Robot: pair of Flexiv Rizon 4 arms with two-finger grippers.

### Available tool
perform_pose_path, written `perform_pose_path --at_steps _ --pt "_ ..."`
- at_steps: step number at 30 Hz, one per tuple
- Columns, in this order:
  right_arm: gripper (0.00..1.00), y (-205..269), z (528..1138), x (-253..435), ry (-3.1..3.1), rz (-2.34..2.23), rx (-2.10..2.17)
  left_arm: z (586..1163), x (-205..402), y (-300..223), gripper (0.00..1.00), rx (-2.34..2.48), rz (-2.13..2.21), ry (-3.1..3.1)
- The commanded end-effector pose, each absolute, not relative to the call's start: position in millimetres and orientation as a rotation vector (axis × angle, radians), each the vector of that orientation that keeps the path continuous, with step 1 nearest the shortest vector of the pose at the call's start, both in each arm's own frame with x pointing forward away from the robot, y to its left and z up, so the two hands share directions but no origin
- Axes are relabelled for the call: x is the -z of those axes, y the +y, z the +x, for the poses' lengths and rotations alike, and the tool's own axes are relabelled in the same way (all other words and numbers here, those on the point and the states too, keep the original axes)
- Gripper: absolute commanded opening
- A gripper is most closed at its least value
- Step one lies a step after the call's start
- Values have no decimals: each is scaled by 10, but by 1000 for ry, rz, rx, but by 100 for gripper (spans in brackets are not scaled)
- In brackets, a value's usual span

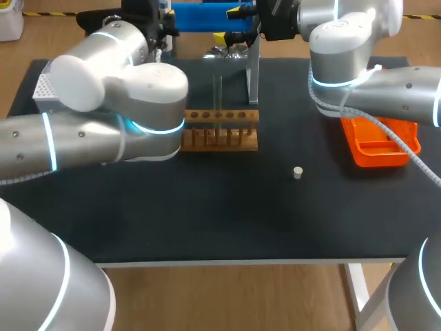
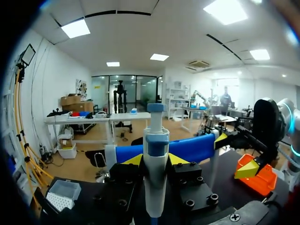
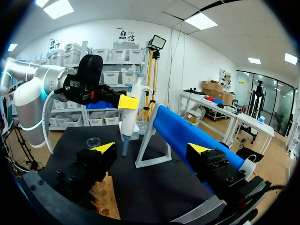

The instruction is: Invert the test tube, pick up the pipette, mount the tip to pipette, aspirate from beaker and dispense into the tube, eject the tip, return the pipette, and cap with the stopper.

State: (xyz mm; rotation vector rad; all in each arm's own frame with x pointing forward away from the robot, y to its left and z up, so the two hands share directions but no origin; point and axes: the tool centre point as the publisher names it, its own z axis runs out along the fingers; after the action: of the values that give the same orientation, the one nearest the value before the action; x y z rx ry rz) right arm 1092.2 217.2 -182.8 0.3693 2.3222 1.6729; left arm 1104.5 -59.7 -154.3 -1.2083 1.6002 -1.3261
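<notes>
The left gripper grips the pipette upright between its 2 fingers, just beside the blue stand. It probably sits clear of the stand, though the shaft's lower end is hidden. The right gripper hangs spread and empty near the stand. Keep the shaft vertical when carrying it back to the stand.

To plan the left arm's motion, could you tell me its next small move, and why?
Probably move the blue-and-white plastic pipette right to the blue stand bar, to hang it there: the left pincer is shut on it.
</notes>
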Motion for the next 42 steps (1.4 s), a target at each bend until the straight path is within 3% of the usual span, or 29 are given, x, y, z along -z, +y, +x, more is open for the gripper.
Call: perform_pose_path --at_steps 1,42 --pt "100 2165 10916 1823 2323 370 -1671 11131 1585 -660 0 1255 -1256 1534" --pt "100 2165 10916 1823 2323 370 -1671 11564 1792 -616 0 1096 -1409 1611"
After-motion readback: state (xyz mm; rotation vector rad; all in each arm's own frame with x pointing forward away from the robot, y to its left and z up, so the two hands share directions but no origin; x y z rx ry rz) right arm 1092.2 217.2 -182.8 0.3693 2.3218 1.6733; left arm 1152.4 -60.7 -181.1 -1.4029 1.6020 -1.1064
